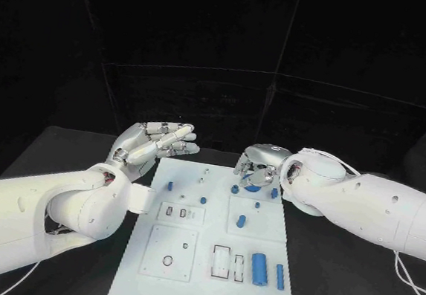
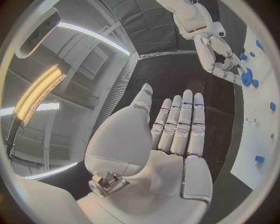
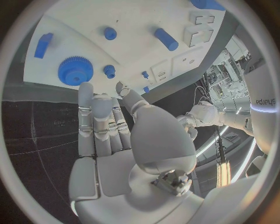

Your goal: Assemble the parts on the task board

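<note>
The white task board (image 1: 203, 289) lies in the middle of the black table. My left hand (image 1: 154, 142) hovers over its far left corner, palm sideways, fingers straight and apart, holding nothing; the left wrist view shows the same bare palm (image 2: 169, 140). My right hand (image 1: 259, 168) hangs over the board's far right part, just above a large blue gear (image 1: 253, 189). In the right wrist view its fingers (image 3: 102, 126) are partly bent and hold nothing, a short way from the gear (image 3: 74, 71) and a small blue gear (image 3: 109, 71).
Two blue cylinders (image 1: 258, 265) (image 1: 279, 276) lie near the board's near right side beside rectangular slots. Small blue pegs (image 1: 170, 185) (image 1: 239, 220) stand further up. Bare black table surrounds the board on all sides.
</note>
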Robot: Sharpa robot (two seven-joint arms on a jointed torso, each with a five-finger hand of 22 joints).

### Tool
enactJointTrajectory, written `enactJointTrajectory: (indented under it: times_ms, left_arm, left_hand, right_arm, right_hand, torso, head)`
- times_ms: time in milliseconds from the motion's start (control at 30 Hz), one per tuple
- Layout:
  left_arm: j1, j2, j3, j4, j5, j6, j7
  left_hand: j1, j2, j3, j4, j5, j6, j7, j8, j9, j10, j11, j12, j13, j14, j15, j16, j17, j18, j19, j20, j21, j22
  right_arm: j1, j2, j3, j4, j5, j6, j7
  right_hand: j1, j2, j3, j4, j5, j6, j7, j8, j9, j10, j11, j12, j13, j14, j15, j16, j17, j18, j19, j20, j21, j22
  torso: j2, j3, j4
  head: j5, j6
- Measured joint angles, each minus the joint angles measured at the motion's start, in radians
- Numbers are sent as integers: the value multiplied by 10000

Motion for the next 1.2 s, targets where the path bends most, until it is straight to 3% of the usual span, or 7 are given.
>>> enactJointTrajectory:
  times_ms: [300,500,1200]
  left_arm:
    - [0,60,-10,-10,-3,31,-66]
    - [0,101,-10,-21,-5,32,-73]
    - [1,199,-10,-87,-9,89,-119]
  left_hand:
    - [-37,37,-27,-27,0,-37,36,-43,-8,0,0,-56,0,0,0,-62,9,-2,0,0,-38,1]
    - [-36,37,-27,-27,0,-36,36,-47,-8,0,0,-55,0,0,0,-62,9,-2,0,0,-38,1]
    - [-78,80,-55,-55,0,-72,72,-88,-6,-72,72,-133,0,36,36,-116,28,-5,35,36,-77,-6]
  right_arm:
    - [-1,233,-3,-178,-94,262,-42]
    - [-6,369,-5,-315,-118,455,-74]
    - [-170,692,-9,-739,-151,992,-116]
  right_hand:
    - [-52,-52,193,-1,0,-53,19,0,0,-110,38,0,0,35,36,895,943,-2,53,53,394,385]
    - [-106,-106,221,27,-45,-191,61,0,0,-431,104,0,0,-3,74,1121,1103,0,126,125,562,576]
    - [-105,-106,331,23,14,-144,177,1,8,-536,144,0,1,-4,145,1734,1796,-1,231,229,916,1057]
  torso:
    - [93,9,21]
    - [113,17,23]
    - [135,15,33]
  head:
    - [-4,-31]
    - [-9,-30]
    - [-5,-198]
